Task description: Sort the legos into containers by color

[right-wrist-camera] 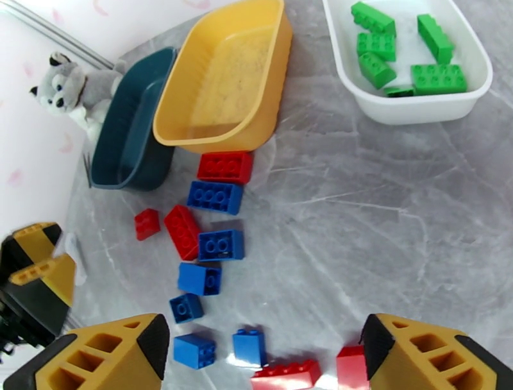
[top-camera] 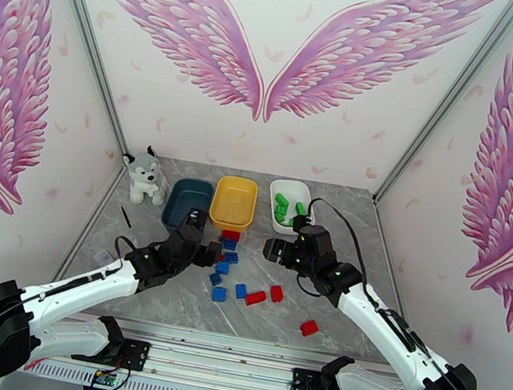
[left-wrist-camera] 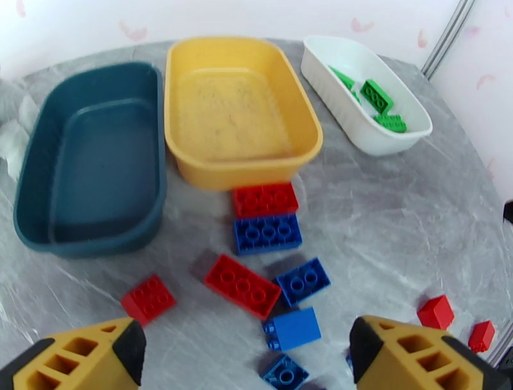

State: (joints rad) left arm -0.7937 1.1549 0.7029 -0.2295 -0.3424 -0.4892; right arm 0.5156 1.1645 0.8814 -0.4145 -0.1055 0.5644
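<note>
**Crowded cluster, two open pincers: risk of a double pick or a clash**

The green legos (right-wrist-camera: 439,78) are seen gathered in the white tray (right-wrist-camera: 417,114) at the upper right of the right wrist view. No brick is seen in the yellow tray (left-wrist-camera: 243,172) or the teal tray (left-wrist-camera: 96,242). The red and blue legos are spread on the bench (left-wrist-camera: 397,211) below those two trays, and one stray red brick (top-camera: 308,327) is set well apart toward the lower right of the top view.

The left pincer (left-wrist-camera: 247,346) is held wide open and empty over the lower part of the cluster. The right pincer (right-wrist-camera: 266,340) is likewise spread and empty above the same bricks.

Trouble is judged likeliest in three ways. A red brick (left-wrist-camera: 265,199) lies just beside the yellow tray wall and against a blue brick (left-wrist-camera: 267,233), so two colours could be caught at one closing, or a finger could be driven into the tray and the tray shoved. The long red brick (left-wrist-camera: 242,285) is tilted, so a squeeze across its corners could let it spin out. With both arms aimed at one patch, a collision is to be feared if both are lowered together.
</note>
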